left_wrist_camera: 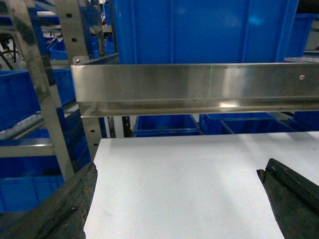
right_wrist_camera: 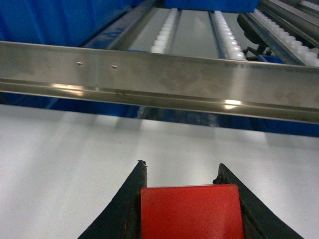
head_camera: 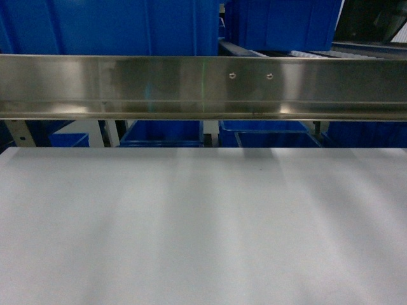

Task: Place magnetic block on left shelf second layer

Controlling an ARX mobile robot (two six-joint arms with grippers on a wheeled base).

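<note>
A bright red magnetic block [right_wrist_camera: 192, 211] fills the gap between the two black fingers of my right gripper [right_wrist_camera: 180, 172], which is shut on it above the white tabletop [right_wrist_camera: 75, 164]. Ahead of it runs the steel front rail [right_wrist_camera: 159, 74] of a rack level with white rollers [right_wrist_camera: 164, 30] behind. My left gripper [left_wrist_camera: 177, 174] is open over the table's left part, with nothing between its fingers. In the left wrist view a large deep blue bin [left_wrist_camera: 199, 30] stands on the steel shelf level [left_wrist_camera: 199, 87]. Neither gripper shows in the head view.
Perforated steel uprights [left_wrist_camera: 35, 84] stand at the far left of the rack. Smaller blue bins [left_wrist_camera: 164, 124] sit on lower levels behind the table. The head view has two big blue bins [head_camera: 114, 25] above the steel rail [head_camera: 203, 86] and the white table [head_camera: 203, 229] below.
</note>
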